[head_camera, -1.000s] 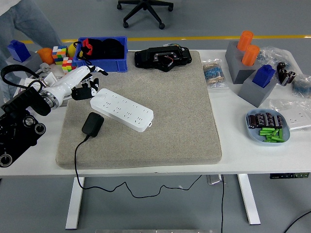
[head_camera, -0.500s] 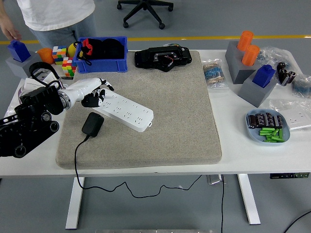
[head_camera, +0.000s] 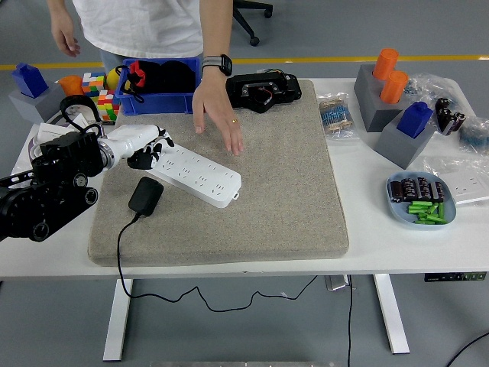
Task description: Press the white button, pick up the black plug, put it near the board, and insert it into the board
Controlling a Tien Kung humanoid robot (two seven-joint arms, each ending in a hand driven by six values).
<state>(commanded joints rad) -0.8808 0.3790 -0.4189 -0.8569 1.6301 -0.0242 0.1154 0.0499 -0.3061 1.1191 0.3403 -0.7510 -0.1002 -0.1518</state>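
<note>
A white power strip (head_camera: 197, 175) lies slanted on the grey mat (head_camera: 275, 176). A black plug (head_camera: 145, 195) with its cable lies on the mat just in front of the strip's left end. My left hand (head_camera: 147, 150), white with black fingertips, rests at the strip's left end, fingers curled down onto it. It holds nothing. A person stands at the far side and reaches a hand (head_camera: 218, 115) down over the mat, just behind the strip. My right arm is out of view.
A blue bin (head_camera: 160, 84) and colour cubes (head_camera: 95, 90) stand behind my left hand. A black device (head_camera: 260, 90) sits at the mat's far edge. Grey blocks with orange and blue pieces (head_camera: 393, 103) and a blue dish (head_camera: 422, 200) stand at the right.
My left hand moved from beside the strip onto its left end and stays there. The person stepped up at the far side and reached a hand over the mat.
</note>
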